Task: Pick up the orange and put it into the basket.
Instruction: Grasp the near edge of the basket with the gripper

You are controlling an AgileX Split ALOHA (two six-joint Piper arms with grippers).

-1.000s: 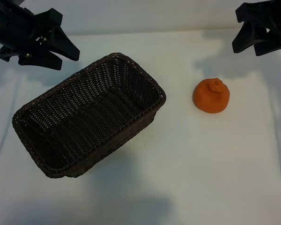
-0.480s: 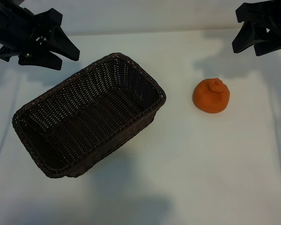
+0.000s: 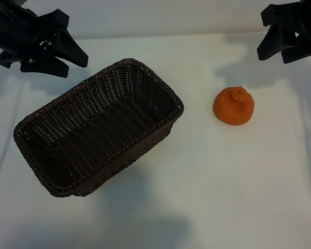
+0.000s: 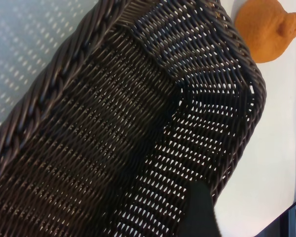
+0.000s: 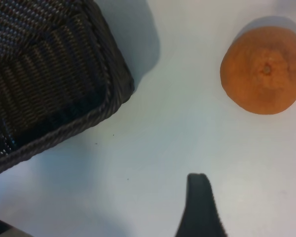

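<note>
Left gripper (image 3: 78,52), black and two-fingered, hangs with its jaws spread and nothing between them above the far left corner of the white table (image 3: 207,197), near the far rim of the large dark brown woven wicker basket (image 3: 101,127). That basket lies at an angle on the left half of the table and holds nothing. Well apart from it to the right, the small round matte orange fruit (image 3: 234,106) sits on the bare table, knobby bump upward. Right gripper (image 3: 274,44), also black, hovers open and empty beyond the orange, at the far right.

The right arm looks the natural one for the pick: it should probably descend straight over the fruit, straddle its widest part, and close gently so the round skin does not roll out. Then it should lift high enough to clear the braided rim before releasing low inside.

Both arms are cut off by the exterior view's edges, and each wrist view shows only one fingertip.
</note>
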